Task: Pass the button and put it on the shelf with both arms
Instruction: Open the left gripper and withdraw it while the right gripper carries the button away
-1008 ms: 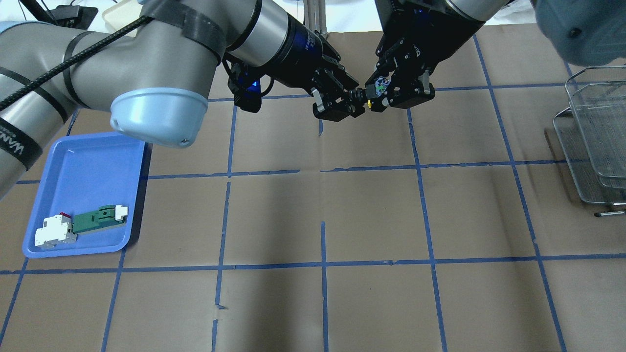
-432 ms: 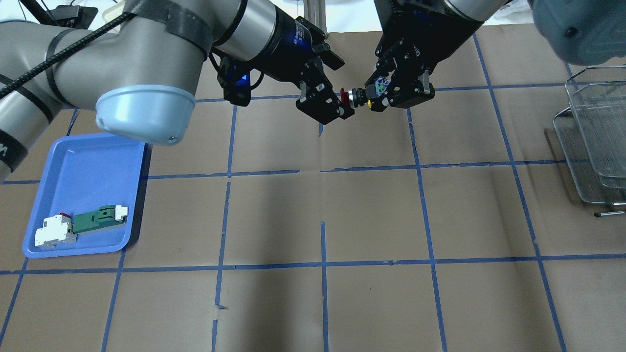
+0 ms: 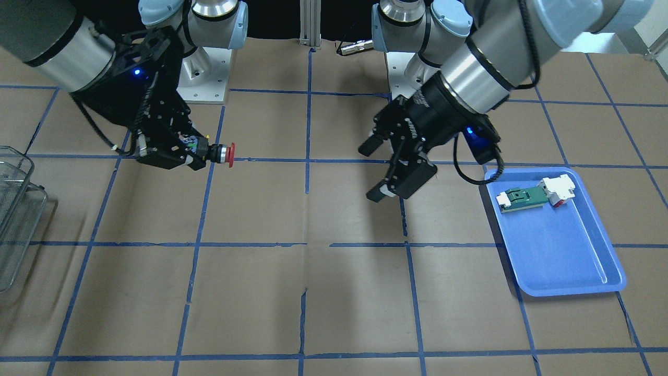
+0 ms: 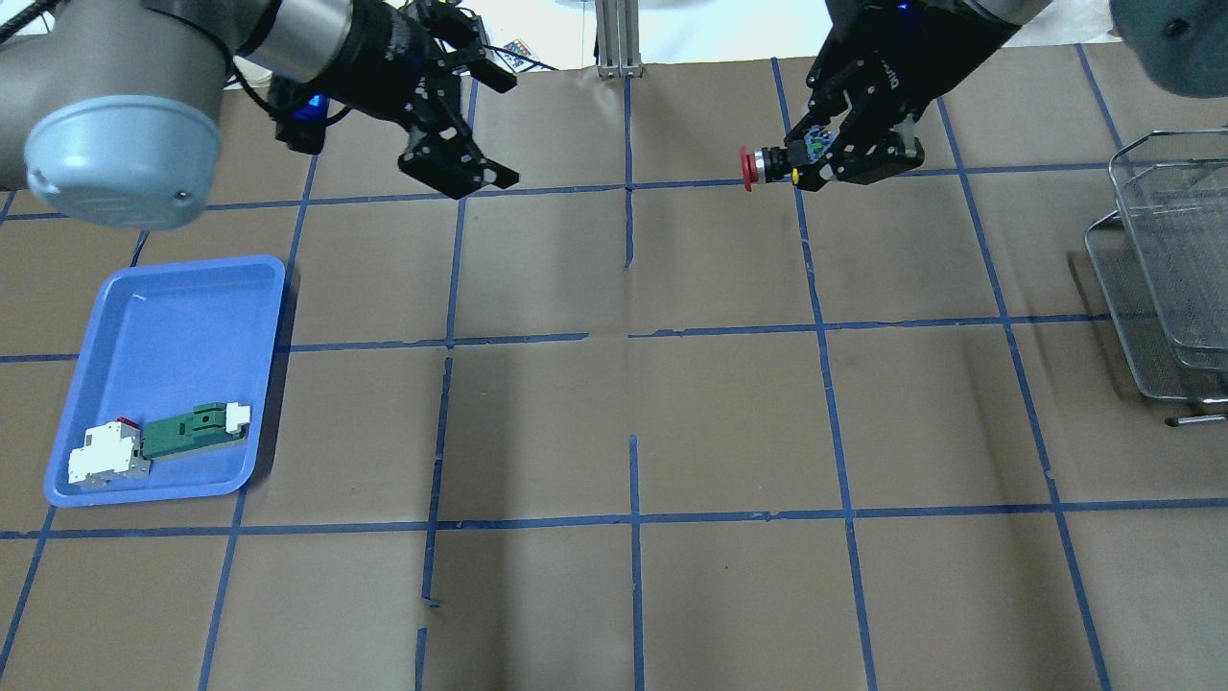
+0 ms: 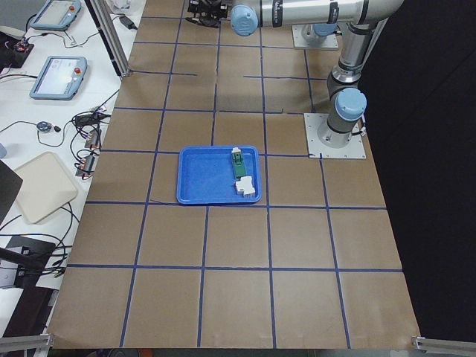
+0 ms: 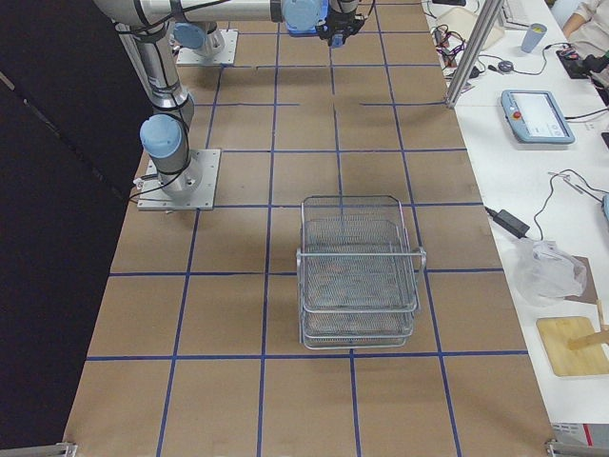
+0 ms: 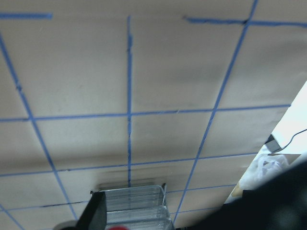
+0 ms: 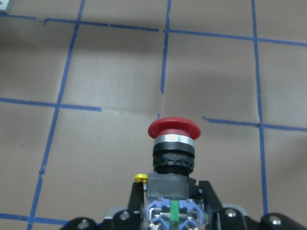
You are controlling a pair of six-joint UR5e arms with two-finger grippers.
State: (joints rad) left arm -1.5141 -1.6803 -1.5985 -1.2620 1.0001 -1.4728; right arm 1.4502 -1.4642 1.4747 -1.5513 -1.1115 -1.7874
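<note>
The button [image 4: 758, 166], with its red cap, black collar and blue-white rear block, is held in the air by its rear end in my right gripper [image 4: 804, 161]. The gripper is shut on it and the cap points toward my left arm. It also shows in the front-facing view [image 3: 224, 154] and the right wrist view [image 8: 173, 139]. My left gripper [image 4: 507, 130] is open and empty, well apart from the button on the left side; it also shows in the front-facing view [image 3: 372, 170]. The wire-mesh shelf [image 4: 1166, 269] stands at the table's right edge, beyond my right gripper.
A blue tray [image 4: 163, 317] lies at the front left and holds a green-and-white module [image 4: 192, 432] and a white block [image 4: 106, 456]. The table is brown paper with blue tape lines. The shelf also shows in the exterior right view [image 6: 357, 267].
My left gripper let go of the button's cap, opened and drew back to the left. My right gripper kept the button and moved it to the right.
</note>
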